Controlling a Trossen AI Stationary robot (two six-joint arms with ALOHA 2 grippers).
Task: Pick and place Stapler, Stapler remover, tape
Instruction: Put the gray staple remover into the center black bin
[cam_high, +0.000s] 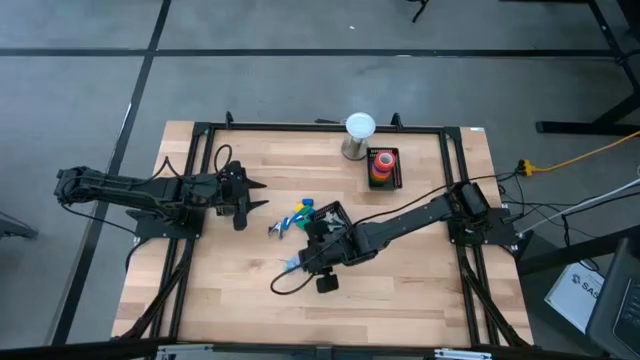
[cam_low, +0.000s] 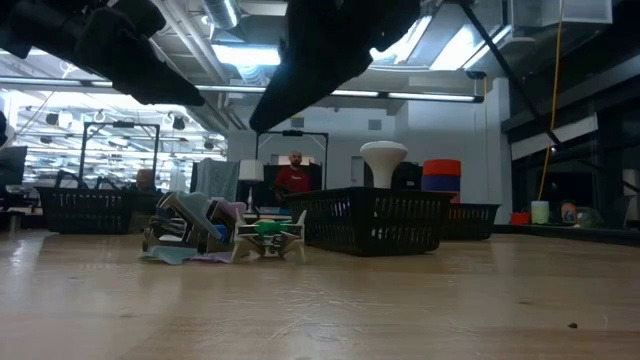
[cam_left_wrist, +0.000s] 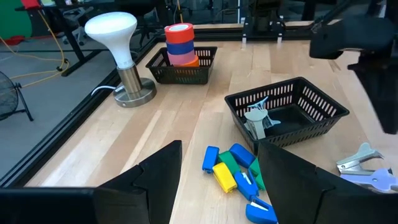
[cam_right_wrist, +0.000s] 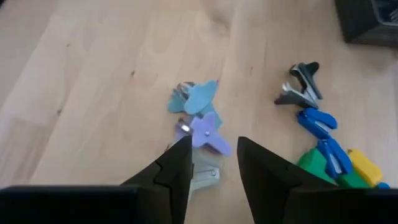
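L gripper (cam_high: 252, 196) at table's 9 o'clock, jaws wide, empty. R gripper (cam_right_wrist: 211, 155) over the staple removers (cam_right_wrist: 199, 118) near 6 o'clock, jaws part open, nothing held. Risk: removers lie touching, so closing may snag two or knock one aside. Centre basket (cam_left_wrist: 298, 102) holds two removers. Basket at 1 o'clock (cam_left_wrist: 205, 62) holds the tape (cam_left_wrist: 180, 43). Small staplers (cam_left_wrist: 233, 174) loose just beside centre basket.

Lamp (cam_high: 358, 135) at table's (cam_high: 240, 300) far edge, small basket (cam_high: 396, 180) just right of it holding stacked tape rolls (cam_high: 382, 163). Larger basket (cam_left_wrist: 320, 109) mid-table, two staple removers (cam_left_wrist: 256, 121) inside. Pile of small staplers (cam_left_wrist: 233, 174) just left of it. More staple removers (cam_right_wrist: 199, 124) lie nearer the front, under right gripper (cam_right_wrist: 214, 158). Left gripper (cam_high: 256, 195) left of pile.
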